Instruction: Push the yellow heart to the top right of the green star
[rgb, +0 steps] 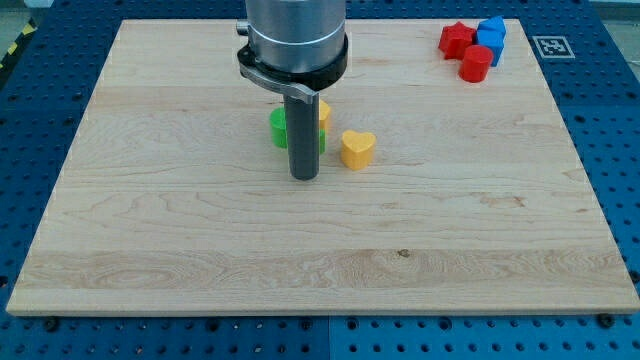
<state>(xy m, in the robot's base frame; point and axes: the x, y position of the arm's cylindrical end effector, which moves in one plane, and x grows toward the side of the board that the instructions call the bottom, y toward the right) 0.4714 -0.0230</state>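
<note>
The yellow heart (357, 148) lies near the board's middle. My tip (304, 177) rests on the board just left of the heart and slightly lower, a small gap apart. The green star (279, 128) sits behind the rod, mostly hidden by it, with green showing on both sides. Another yellow block (323, 113), shape unclear, peeks out right of the rod, above and left of the heart.
A red block (456, 39), a blue block (491, 37) and a red cylinder (476, 63) cluster at the board's top right corner. The wooden board (320, 260) lies on a blue perforated table.
</note>
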